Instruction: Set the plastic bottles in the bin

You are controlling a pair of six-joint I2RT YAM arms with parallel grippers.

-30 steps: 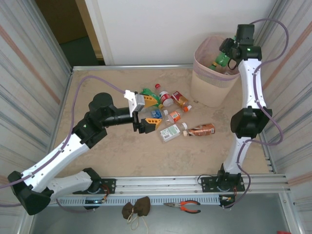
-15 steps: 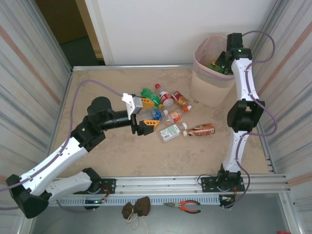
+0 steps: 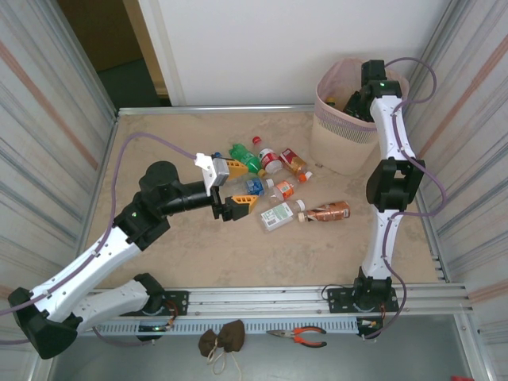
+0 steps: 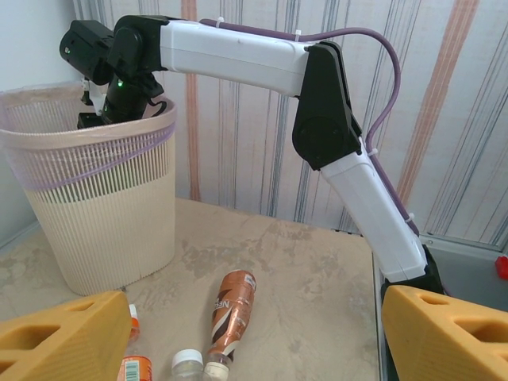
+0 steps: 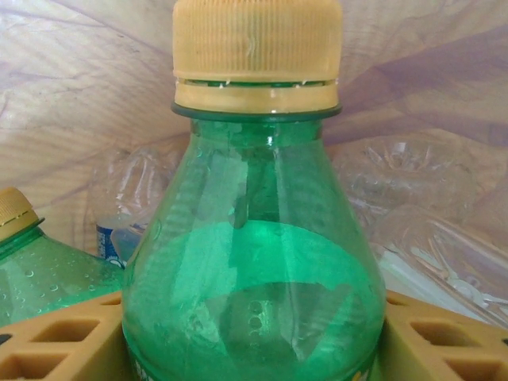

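Note:
My right gripper [image 3: 355, 101] reaches down inside the bin [image 3: 332, 147], and its yellow fingers [image 5: 55, 341] press both sides of an upright green bottle [image 5: 254, 262] with a pale yellow cap. Under it lie another green bottle [image 5: 40, 254] and crushed clear bottles [image 5: 413, 198]. My left gripper [image 3: 230, 188] hangs open at the left of the bottle cluster in mid-table, with nothing between its fingers [image 4: 448, 333]. On the table lie a green bottle [image 3: 244, 155], a clear bottle [image 3: 278, 215] and a brown bottle [image 3: 325, 211] [image 4: 232, 313].
More small bottles [image 3: 284, 189] are bunched between the left gripper and the bin [image 4: 95, 206]. The right arm [image 4: 349, 159] rises along the right side. Striped walls close in the table on both sides. Pliers [image 3: 305, 336] lie below the front rail.
The right gripper has moved left and sunk into the bin with the green bottle. The left gripper has drifted slightly left.

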